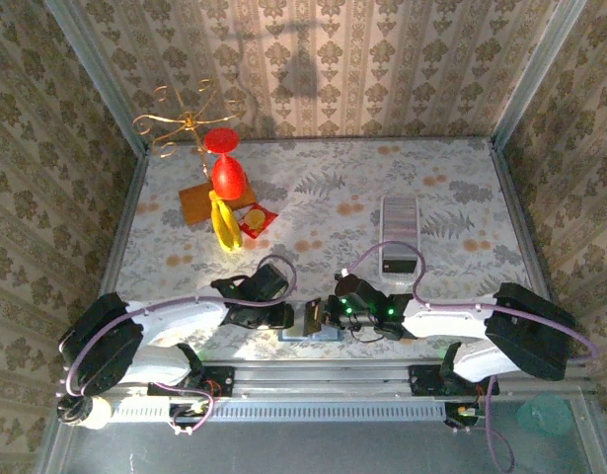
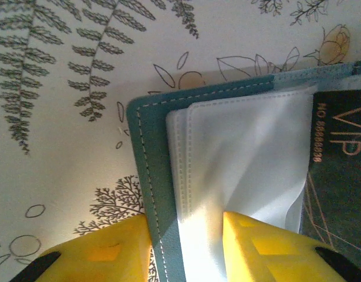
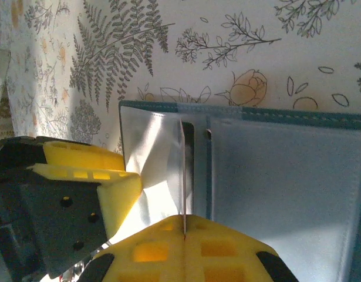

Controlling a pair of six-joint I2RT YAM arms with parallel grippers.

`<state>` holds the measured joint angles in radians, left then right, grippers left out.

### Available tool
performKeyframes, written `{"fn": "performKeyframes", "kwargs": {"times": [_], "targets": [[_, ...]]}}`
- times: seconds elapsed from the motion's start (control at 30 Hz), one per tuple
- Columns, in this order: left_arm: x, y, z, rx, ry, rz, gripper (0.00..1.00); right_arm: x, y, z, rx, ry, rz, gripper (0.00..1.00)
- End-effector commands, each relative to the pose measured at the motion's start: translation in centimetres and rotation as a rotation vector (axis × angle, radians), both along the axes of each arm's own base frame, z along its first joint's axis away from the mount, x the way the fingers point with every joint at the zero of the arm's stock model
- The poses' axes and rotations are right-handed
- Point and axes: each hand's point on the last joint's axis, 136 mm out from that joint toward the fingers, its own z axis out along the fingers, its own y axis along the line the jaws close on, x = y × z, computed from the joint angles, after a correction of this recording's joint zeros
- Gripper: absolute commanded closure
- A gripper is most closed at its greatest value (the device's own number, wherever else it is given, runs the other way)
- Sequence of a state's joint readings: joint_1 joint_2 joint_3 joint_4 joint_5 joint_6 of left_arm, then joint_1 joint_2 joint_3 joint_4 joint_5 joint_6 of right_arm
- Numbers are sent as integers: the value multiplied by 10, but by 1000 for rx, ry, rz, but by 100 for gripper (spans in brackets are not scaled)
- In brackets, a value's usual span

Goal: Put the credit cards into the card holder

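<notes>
The card holder (image 1: 311,321), light and floppy with slick clear sleeves, lies open at the bench's (image 2: 63,176) near edge, best pinned at its stitched cover, which the left gripper's (image 2: 183,226) half-open jaws straddle unclamped, while the right gripper's (image 3: 184,226) closed jaws pinch a VIP card (image 2: 338,176).

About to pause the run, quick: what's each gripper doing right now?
Left gripper: jaws apart astride the card holder edge; grip cannot be told.
Right gripper: shut on a credit card.

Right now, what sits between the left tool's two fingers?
The teal edge of the card holder and its clear sleeves lie between the yellow fingers of the left tool, seen in the left wrist view.
</notes>
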<state>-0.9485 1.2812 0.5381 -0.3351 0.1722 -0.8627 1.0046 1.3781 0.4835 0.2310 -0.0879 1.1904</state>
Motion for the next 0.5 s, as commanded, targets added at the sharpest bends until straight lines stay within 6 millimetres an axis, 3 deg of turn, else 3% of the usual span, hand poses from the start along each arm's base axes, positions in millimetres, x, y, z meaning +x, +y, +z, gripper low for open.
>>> {"fn": "performKeyframes", "kwargs": {"times": [0.0, 0.47], "targets": [[-15, 16, -15, 65, 54, -4, 66, 13, 8, 4, 25, -37, -53, 100], [-15, 18, -16, 74, 56, -1, 69, 4, -3, -12, -12, -9, -65, 100]]}}
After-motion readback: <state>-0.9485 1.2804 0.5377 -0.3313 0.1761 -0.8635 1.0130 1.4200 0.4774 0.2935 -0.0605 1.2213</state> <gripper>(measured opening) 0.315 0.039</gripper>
